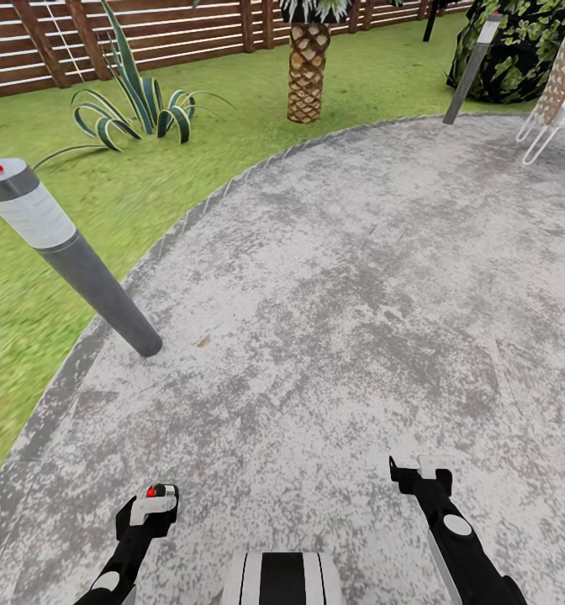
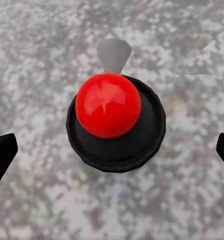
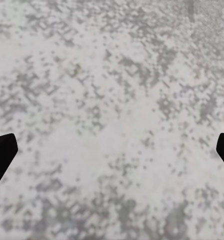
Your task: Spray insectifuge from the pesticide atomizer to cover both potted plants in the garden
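The pesticide atomizer (image 2: 116,120) shows end-on in the left wrist view: a round black top with a red button and a grey nozzle, over the paved patio. My left gripper (image 2: 112,152) is open around it, its fingertips (image 2: 2,150) wide apart and touching neither side. In the head view the atomizer's red-topped cap (image 1: 158,491) sits at the left gripper (image 1: 150,507), low left. I cannot tell whether it rests on the paving. My right gripper (image 1: 419,469) is open and empty over bare paving, as the right wrist view (image 3: 112,150) also shows. The potted plants are out of view.
A grey lamp post (image 1: 72,252) with a red dot leans close at the left on the patio's edge. Another lamp post (image 1: 472,71), a white chair (image 1: 560,109) and a dark bush stand far right. A striped agave (image 1: 135,109), palm trunk (image 1: 308,71) and wooden fence (image 1: 190,34) lie beyond the lawn.
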Robot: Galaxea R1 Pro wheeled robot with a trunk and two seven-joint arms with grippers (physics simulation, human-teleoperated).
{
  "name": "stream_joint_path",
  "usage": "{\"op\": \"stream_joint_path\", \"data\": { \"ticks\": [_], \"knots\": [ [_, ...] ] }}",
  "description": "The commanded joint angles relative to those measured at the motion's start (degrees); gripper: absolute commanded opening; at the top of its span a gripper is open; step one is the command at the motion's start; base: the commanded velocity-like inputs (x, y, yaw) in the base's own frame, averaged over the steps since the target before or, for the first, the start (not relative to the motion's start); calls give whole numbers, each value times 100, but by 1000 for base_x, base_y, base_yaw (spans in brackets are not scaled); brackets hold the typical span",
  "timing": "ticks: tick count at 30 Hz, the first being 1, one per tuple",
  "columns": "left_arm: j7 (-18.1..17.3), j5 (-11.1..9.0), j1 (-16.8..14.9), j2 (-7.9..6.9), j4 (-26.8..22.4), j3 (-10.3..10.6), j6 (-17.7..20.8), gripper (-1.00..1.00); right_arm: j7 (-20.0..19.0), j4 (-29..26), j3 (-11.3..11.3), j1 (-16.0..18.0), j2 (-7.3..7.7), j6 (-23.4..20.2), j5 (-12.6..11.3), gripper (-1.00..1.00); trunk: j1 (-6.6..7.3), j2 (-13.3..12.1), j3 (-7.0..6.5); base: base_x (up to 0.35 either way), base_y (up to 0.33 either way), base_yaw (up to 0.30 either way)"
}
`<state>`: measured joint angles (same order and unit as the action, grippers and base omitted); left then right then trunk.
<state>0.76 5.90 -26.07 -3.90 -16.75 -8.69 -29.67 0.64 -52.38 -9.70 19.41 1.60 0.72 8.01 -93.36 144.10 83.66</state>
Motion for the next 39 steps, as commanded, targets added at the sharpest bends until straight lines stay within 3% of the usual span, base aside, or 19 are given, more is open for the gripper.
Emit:
{"op": "stream_joint_path", "data": {
  "ticks": [1, 39],
  "knots": [
    [7, 59, -3, 3, 5, -36, -21, 100, 7, 1, -6, 2, -1, 7, 60, 100, 1, 1, 2, 0, 0, 0],
    [12, 52, -3, -5, 5, -36, -30, 100, 7, 9, -6, 2, -1, 7, 65, 100, 1, 1, -31, 5, 0, 0]
  ]
}}
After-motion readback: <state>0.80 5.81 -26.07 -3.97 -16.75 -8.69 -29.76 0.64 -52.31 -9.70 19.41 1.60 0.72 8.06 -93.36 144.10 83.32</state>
